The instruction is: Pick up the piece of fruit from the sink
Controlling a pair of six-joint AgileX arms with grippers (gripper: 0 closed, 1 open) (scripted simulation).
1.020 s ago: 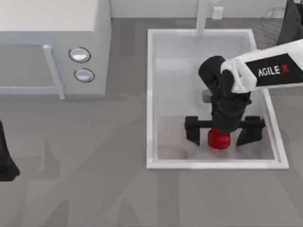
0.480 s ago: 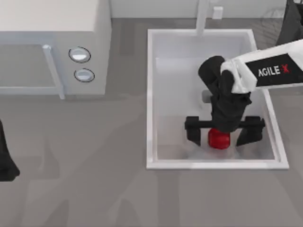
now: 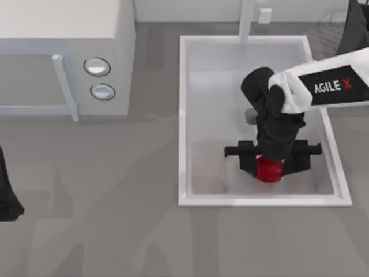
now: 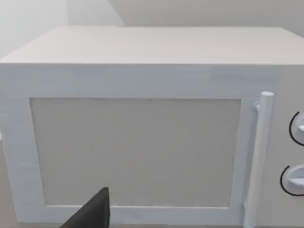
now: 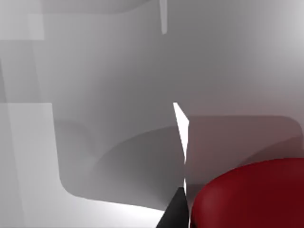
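The piece of fruit (image 3: 268,171) is small, glossy and red, and rests on the floor of the white sink (image 3: 182,115) near its front end. My right gripper (image 3: 269,164) reaches down into the basin from the right, its black fingers pressed against the fruit on both sides. In the right wrist view the red fruit (image 5: 251,194) bulges close up beside a dark fingertip (image 5: 175,211), with the pale sink floor behind. My left arm (image 3: 7,196) is parked at the table's left edge.
A white microwave (image 3: 57,34) with two round knobs (image 3: 97,66) stands at the back left, and its door and handle face the left wrist camera (image 4: 142,142). The white faucet post (image 3: 246,20) rises at the sink's far end. Grey tabletop surrounds the sink.
The right gripper's fingers have drawn in from wide apart to grip the fruit on both sides. The fruit and the left arm have stayed put.
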